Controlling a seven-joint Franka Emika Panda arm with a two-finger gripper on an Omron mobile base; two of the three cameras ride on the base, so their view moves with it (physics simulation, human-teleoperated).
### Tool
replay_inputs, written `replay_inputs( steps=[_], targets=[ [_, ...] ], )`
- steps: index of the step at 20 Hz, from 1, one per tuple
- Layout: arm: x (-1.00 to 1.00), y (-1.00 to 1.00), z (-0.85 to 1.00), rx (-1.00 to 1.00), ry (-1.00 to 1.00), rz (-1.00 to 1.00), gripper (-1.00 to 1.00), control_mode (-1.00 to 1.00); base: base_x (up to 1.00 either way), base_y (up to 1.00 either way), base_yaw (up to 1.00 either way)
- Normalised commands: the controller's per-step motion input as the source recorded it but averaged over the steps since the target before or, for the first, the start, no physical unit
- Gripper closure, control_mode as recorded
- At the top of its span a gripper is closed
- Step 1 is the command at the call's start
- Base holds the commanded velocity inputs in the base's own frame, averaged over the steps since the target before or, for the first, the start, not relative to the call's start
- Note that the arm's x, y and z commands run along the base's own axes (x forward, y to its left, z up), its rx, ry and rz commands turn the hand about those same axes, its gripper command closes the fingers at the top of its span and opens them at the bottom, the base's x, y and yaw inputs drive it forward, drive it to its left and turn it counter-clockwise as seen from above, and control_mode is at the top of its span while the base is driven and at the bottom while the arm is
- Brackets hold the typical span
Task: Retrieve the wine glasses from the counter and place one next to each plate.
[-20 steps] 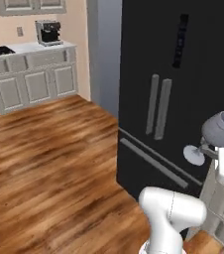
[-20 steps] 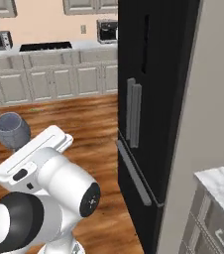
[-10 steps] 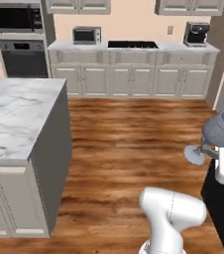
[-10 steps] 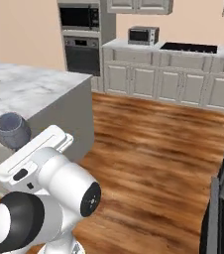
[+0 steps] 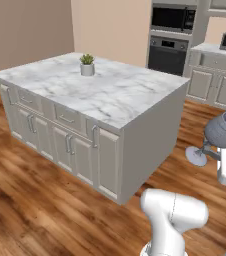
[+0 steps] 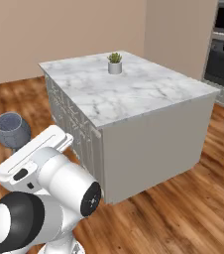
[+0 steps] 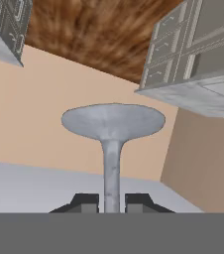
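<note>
Left base view: smoky grey-blue stemmed wine glass [image 5: 221, 136] hangs in the air at the right edge, roughly upright but leaning, bowl up-right, round foot toward the floor side, beside the white arm. Large white marble island table [image 5: 92, 87] with pale grey drawers sits ahead, a small potted green plant [image 5: 87, 65] on top. No plates visible on it.

Right base view: same glass bowl [image 6: 12, 130] shows at the left, just past the white arm link, well apart from the island table [image 6: 134, 92]. Plant [image 6: 115, 63] near the far end of the top.

Hand view: tool [image 7: 112, 203] is clamped on the thin stem of the glass [image 7: 112, 144], dark tips pressed to either side, flat foot facing the camera. Wood floor and cabinets appear rolled around.

Risk, as a judgement: the grip is only on a thin smooth stem with the glass held roughly upright, so it could slip or rotate while the base drives. The bowl sticks out past the arm, so it could clip the island corner during the approach.
</note>
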Motion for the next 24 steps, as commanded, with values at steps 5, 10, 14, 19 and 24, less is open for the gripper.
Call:
replay_inputs(
  steps=[5,10,14,19,24],
  targets=[
    [0.0,0.0,0.0,0.0,0.0,0.0,1.0,1.0,0.08,0.0,1.0],
    [0.0,0.0,0.0,0.0,0.0,0.0,1.0,1.0,0.22,0.0,0.99],
    [0.0,0.0,0.0,0.0,0.0,0.0,1.0,1.0,0.43,0.0,0.95],
    [0.0,0.0,0.0,0.0,0.0,0.0,1.0,1.0,0.49,0.0,0.93],
    [0.0,0.0,0.0,0.0,0.0,0.0,1.0,1.0,0.55,-0.01,0.92]
  ],
)
